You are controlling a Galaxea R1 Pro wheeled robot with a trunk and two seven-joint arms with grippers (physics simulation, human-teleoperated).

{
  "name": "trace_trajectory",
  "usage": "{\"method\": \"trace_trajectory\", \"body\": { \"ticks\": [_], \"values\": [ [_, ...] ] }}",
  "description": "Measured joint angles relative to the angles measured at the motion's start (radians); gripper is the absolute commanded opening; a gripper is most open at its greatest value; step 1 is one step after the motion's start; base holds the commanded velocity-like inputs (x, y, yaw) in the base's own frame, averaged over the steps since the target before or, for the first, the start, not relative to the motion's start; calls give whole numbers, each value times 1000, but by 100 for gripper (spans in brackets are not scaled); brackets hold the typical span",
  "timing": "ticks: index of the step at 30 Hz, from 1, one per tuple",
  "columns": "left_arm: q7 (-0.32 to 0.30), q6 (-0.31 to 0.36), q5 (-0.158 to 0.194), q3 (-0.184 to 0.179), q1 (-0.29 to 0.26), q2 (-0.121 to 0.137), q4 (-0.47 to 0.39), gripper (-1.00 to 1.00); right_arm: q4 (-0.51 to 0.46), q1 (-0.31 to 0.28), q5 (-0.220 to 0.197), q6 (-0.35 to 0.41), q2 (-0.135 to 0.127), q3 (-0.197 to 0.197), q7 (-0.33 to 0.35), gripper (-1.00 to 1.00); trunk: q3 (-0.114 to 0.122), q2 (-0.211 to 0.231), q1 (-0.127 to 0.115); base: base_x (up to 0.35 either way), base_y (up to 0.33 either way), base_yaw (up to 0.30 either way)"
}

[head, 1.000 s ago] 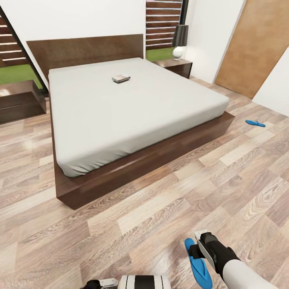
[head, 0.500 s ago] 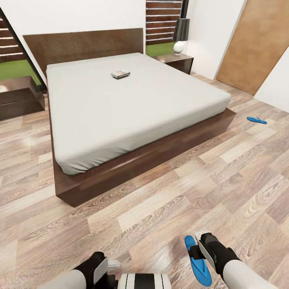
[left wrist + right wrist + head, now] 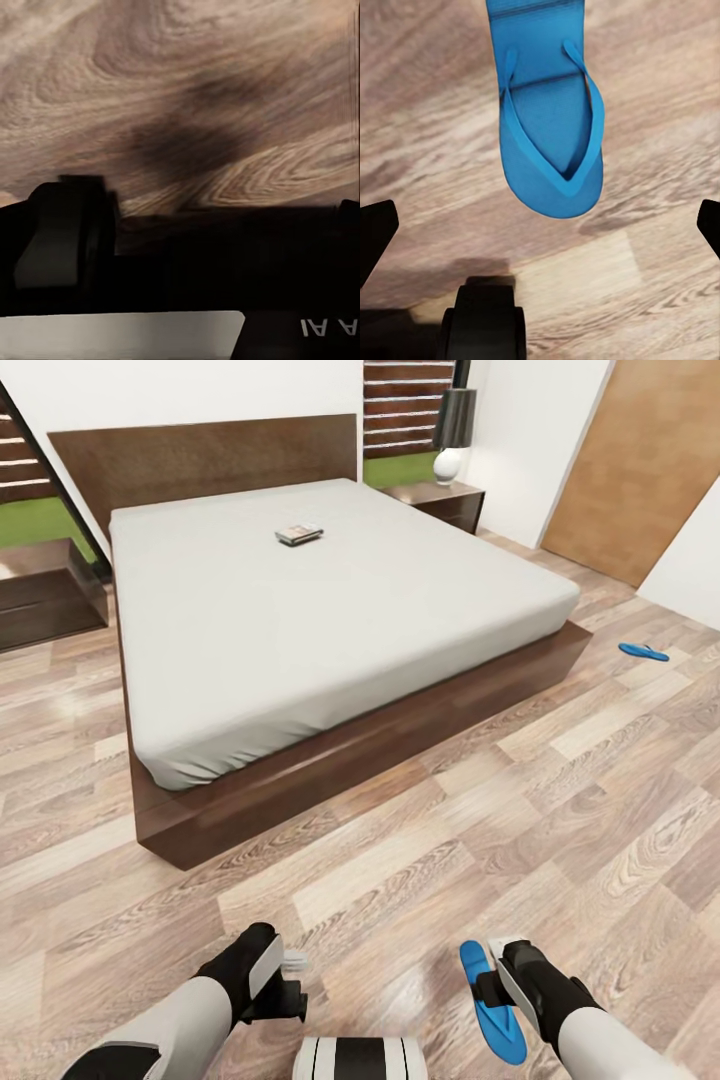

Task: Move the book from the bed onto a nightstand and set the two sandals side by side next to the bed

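Note:
The book (image 3: 299, 534) lies on the off-white mattress of the bed (image 3: 330, 600), toward the headboard. A dark nightstand (image 3: 445, 500) stands at the bed's far right corner. One blue sandal (image 3: 492, 1000) lies strap-up on the wood floor just left of my right gripper (image 3: 491, 968). In the right wrist view this sandal (image 3: 547, 127) sits ahead of the widely spread fingertips (image 3: 376, 232), so the gripper is open. The other sandal (image 3: 643, 652) rests on the floor to the right of the bed. My left gripper (image 3: 297, 980) hangs low over bare floor, open, with one finger (image 3: 64, 240) showing dark.
A black-shaded lamp (image 3: 452, 445) stands on the nightstand. Another low dark wood unit (image 3: 45, 590) sits left of the bed. A brown wooden door (image 3: 640, 460) is at the far right. Wood-plank floor (image 3: 450, 810) stretches between me and the bed's foot.
The whole view has shifted and the bed sits higher in the picture. My left arm and gripper have come into view at the bottom. The right gripper stays beside the near sandal.

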Motion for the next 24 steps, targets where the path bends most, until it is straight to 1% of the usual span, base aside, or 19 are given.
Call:
{"method": "trace_trajectory", "body": {
  "ticks": [1,4,5,7,8,10,11,13,14,17,18,20,21,23,24],
  "values": [
    [0,1,0,0,0,0,0,100,0,0,0,0,0,0,0,100,-2,0,0,0,0,0],
    [9,54,2,0,-8,-9,-48,100,-1,0,1,0,-1,1,0,100,-6,0,0,0,0,0],
    [9,54,2,0,-8,-9,-48,100,-1,0,1,0,-1,1,0,100,-8,0,0,0,0,0],
    [12,91,13,0,-12,-14,-82,100,-3,0,3,0,-1,2,1,100,-11,0,0,0,0,0],
    [12,92,12,0,-12,-14,-83,100,-3,0,3,0,-1,2,1,100,-13,0,0,0,0,0],
    [14,127,36,0,-14,-17,-115,100,-4,0,3,0,-1,5,1,100,-16,0,0,0,0,0],
    [14,127,35,0,-14,-17,-116,100,-4,0,3,0,-1,5,1,100,-18,0,0,0,0,0],
    [18,151,69,0,-15,-20,-144,100,-5,0,4,0,-1,9,2,100,-21,0,0,0,0,0],
    [18,151,69,0,-15,-20,-145,100,-5,0,4,0,-1,9,2,100,-23,0,0,0,0,0],
    [44,171,122,0,-16,-22,-172,100,-5,0,3,-1,-1,16,2,100,-28,0,0,0,0,0],
    [44,172,122,0,-16,-22,-172,100,-5,0,3,-1,-1,16,2,100,-29,0,0,0,0,0],
    [78,173,154,1,-17,-23,-183,100,-4,0,3,-1,-2,19,2,100,-32,0,0,0,0,0],
    [78,173,155,1,-17,-23,-183,100,-4,0,3,-1,-2,19,2,100,-34,0,0,0,0,0],
    [119,173,185,1,-16,-24,-190,100,-4,1,3,-1,-6,21,2,100,-37,0,0,0,0,0],
    [119,173,186,1,-16,-24,-190,100,-4,1,3,-1,-7,21,2,100,-39,0,0,0,0,0]
  ]
}}
